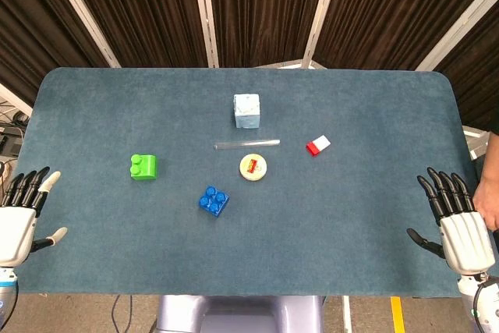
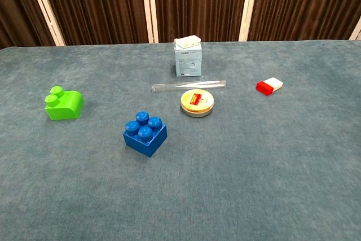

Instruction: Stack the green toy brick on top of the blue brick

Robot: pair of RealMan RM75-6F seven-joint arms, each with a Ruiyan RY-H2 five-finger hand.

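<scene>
While both hands are held above the table's (image 1: 93, 271) near corners with fingers spread wide and holding nothing, the left hand (image 1: 19, 220) and right hand (image 1: 456, 224) are staying well apart from the bricks. Toward the left edge, the green toy brick (image 1: 143, 167) is lying apart from the blue brick (image 1: 213, 201), which is sitting near the middle.
</scene>
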